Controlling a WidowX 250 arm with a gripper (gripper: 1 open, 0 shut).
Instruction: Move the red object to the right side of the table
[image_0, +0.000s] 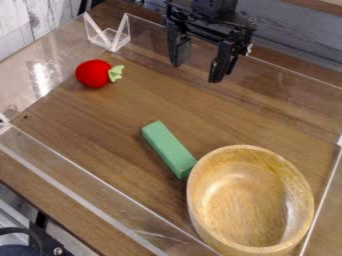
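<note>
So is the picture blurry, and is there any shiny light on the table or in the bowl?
In the camera view: a bit soft all over, small edges fuzzy; a pale sheen along the left side of the table; the inside of the bowl bright, its rim a deeper yellow; the red toy fruit still easy to make out.

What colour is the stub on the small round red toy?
Pale green, on the right side of the red toy; the camera view shows it.
</note>
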